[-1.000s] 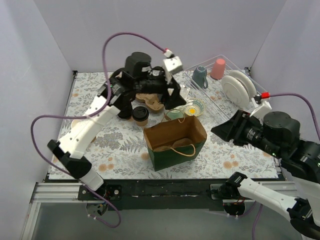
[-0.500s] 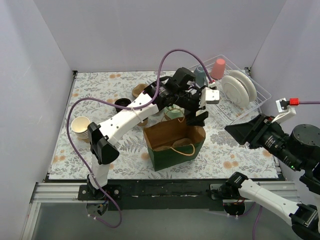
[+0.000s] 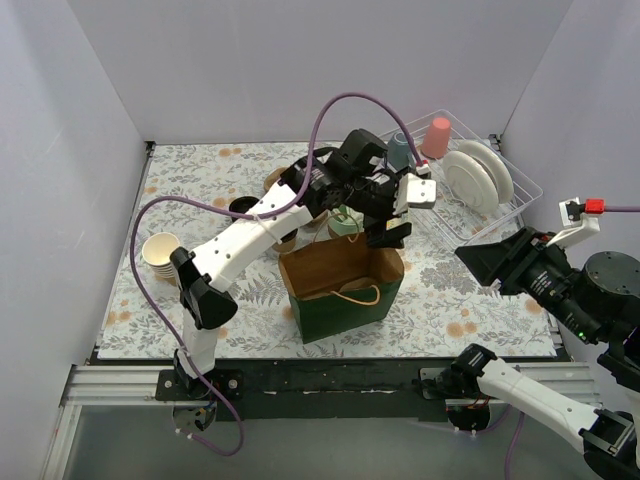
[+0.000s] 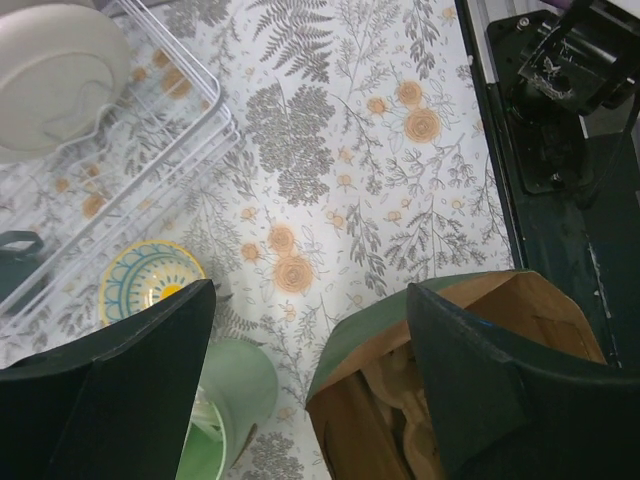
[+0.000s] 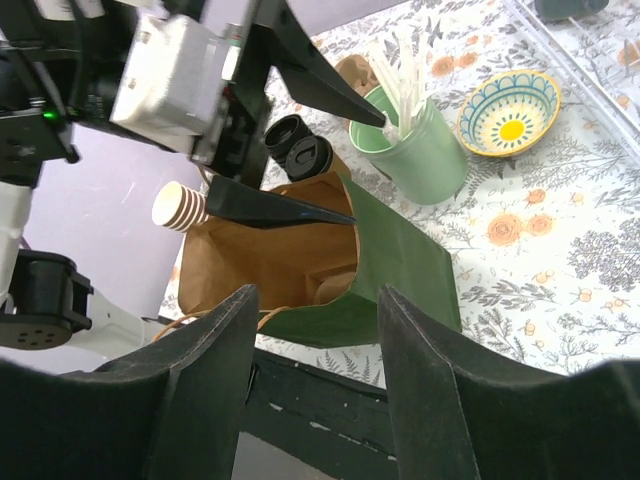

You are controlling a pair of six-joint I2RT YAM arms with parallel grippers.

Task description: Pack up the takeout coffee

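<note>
Plain pale walls (image 3: 250, 60) enclosed the work cell on three sides.

Task status: not complete. The takeout coffee (image 5: 310, 157) stood upright on the printed mat (image 3: 260, 310), behind the open paper bag (image 3: 345, 300) and just beside a stack of black lids (image 5: 285, 133). Neither gripper touched it. A brown moulded shape, probably a cup carrier (image 4: 385, 425), lay inside the bag.

The left gripper (image 4: 310, 292) hung over the bag's far rim and the green cup (image 4: 235, 385), jaws wide, nothing between them. The right gripper (image 5: 315, 295) was held off to the right of the bag, jaws part open and empty.

Remaining, by judgement: grasp the coffee, lift it, and lower it into the bag.

The mat bore a fern-and-flower pattern and covered the table top. It also carried a patterned bowl (image 5: 508, 108), a stack of paper cups (image 3: 160, 252) and a wire dish rack (image 4: 195, 100).
</note>
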